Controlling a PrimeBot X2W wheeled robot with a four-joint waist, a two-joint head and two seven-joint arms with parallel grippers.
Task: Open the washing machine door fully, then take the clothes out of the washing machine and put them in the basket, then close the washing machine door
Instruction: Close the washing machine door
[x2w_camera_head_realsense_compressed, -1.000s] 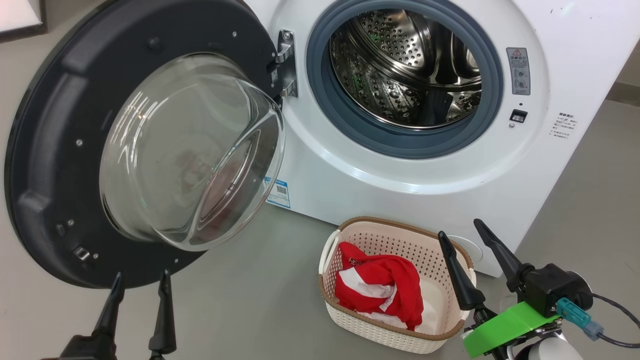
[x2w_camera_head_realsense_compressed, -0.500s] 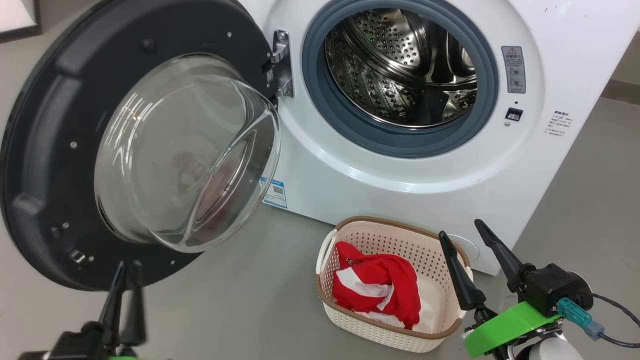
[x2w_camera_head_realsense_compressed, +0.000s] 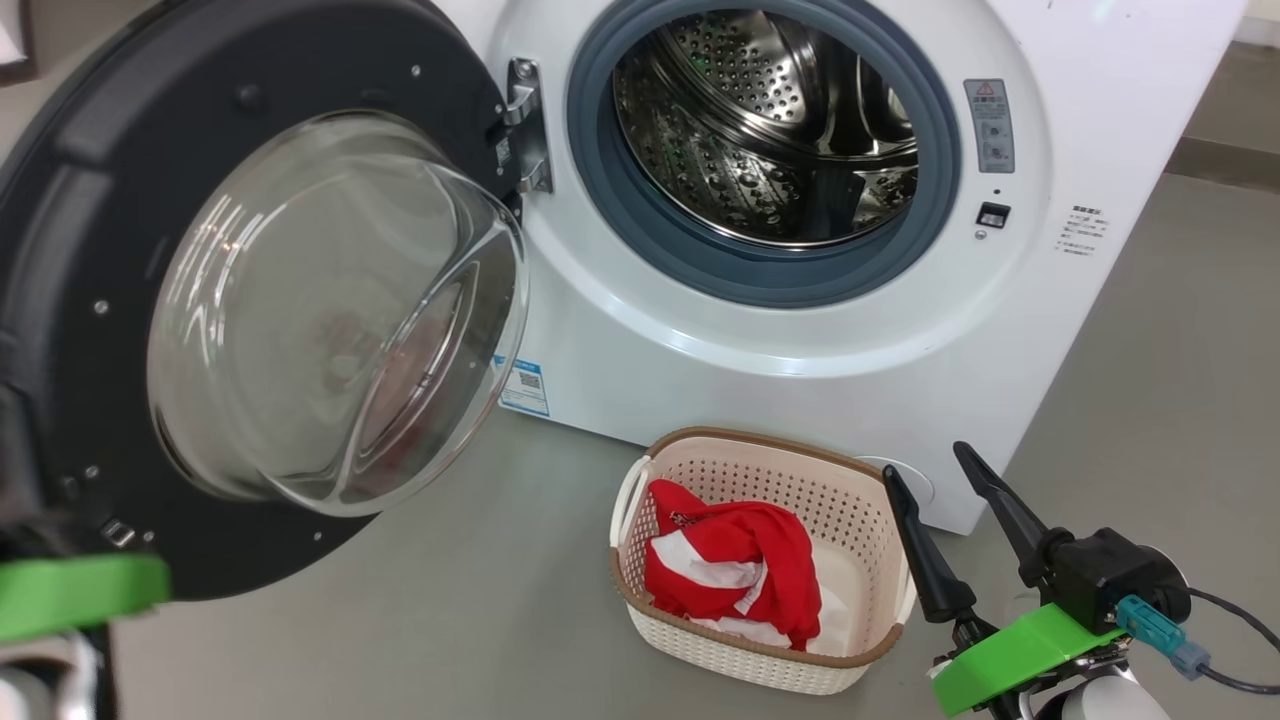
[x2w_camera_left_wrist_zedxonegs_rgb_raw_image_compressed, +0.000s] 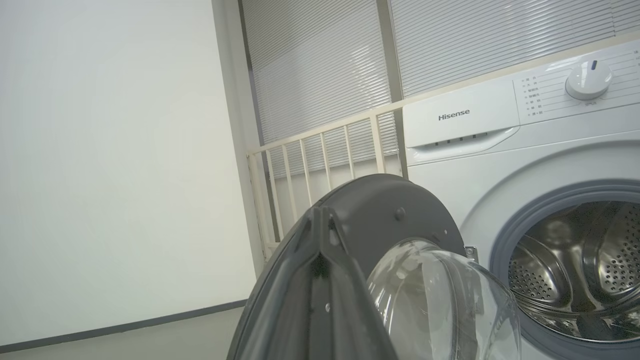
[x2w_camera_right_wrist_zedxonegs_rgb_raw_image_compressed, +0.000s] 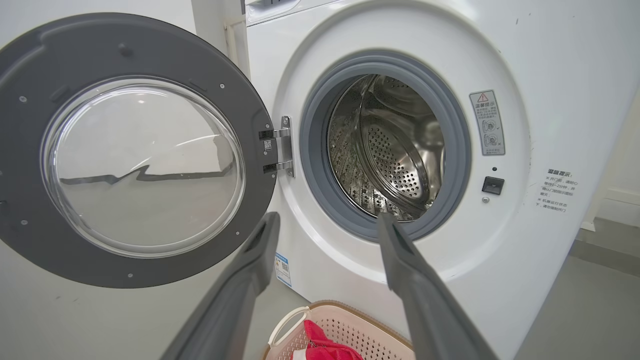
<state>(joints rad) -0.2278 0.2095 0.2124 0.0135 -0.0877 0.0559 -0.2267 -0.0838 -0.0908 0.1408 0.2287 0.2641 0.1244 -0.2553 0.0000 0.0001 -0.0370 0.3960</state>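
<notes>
A white front-loading washing machine (x2w_camera_head_realsense_compressed: 800, 340) stands on a smooth grey floor (x2w_camera_head_realsense_compressed: 450, 600), its round washing machine door (x2w_camera_head_realsense_compressed: 300, 300) swung wide to the robot's left on a metal hinge (x2w_camera_head_realsense_compressed: 525, 125), dark rim and bulging glass bowl facing the room. The steel drum (x2w_camera_head_realsense_compressed: 760, 130) looks empty. The red-and-white clothes (x2w_camera_head_realsense_compressed: 735, 570) lie bundled in the cream basket (x2w_camera_head_realsense_compressed: 755, 438), which sits on the floor just in front of the machine, below the opening. That suggests the step in hand is closing the door. In the left wrist view, the left pincer (x2w_camera_left_wrist_zedxonegs_rgb_raw_image_compressed: 319, 212) is pressed together with nothing between its fingers, pointing at the door's outer edge; whether it touches the rim cannot be told. The right pincer (x2w_camera_head_realsense_compressed: 925, 460) hangs spread and empty beside the basket's right side. To close the door well, the pressed-together fingers should probably push on the dark rim far from the hinge, not on the glass, follow the door's arc toward the grey gasket, and press until the latch catches. The right arm and basket should be kept out of the door's sweep. Behind the machine are a plain pale wall (x2w_camera_left_wrist_zedxonegs_rgb_raw_image_compressed: 115, 150), closed slatted blinds (x2w_camera_left_wrist_zedxonegs_rgb_raw_image_compressed: 320, 65) and a cream railing (x2w_camera_left_wrist_zedxonegs_rgb_raw_image_compressed: 320, 150).
</notes>
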